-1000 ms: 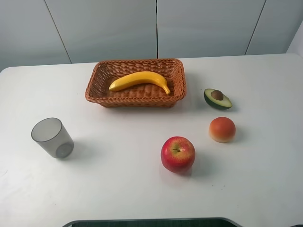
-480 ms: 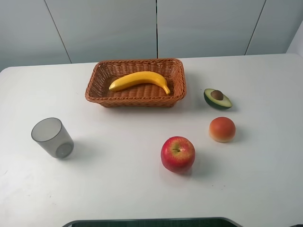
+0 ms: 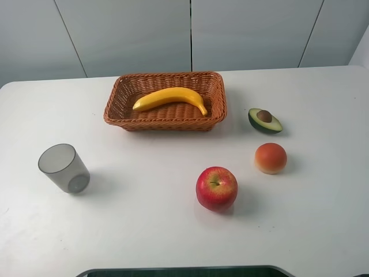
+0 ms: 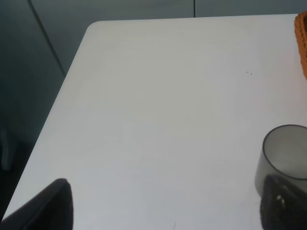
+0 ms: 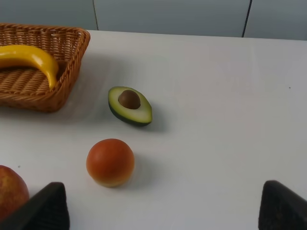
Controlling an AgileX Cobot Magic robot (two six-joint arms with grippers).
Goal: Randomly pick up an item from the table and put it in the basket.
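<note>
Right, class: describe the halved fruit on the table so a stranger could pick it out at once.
Start at the wicker basket at the back of the white table, then look just right of it. The avocado half lies there, cut face up. Unlike the round apple and orange-red fruit nearby, it is green with a brown pit.

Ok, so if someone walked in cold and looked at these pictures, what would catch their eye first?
Probably the yellow banana, lying inside the wicker basket at the far middle of the white table. Next, the red apple standing alone nearer the front, right of centre, with an orange-red fruit and a halved avocado behind it to the right. A grey cup stands alone on the left.
</note>
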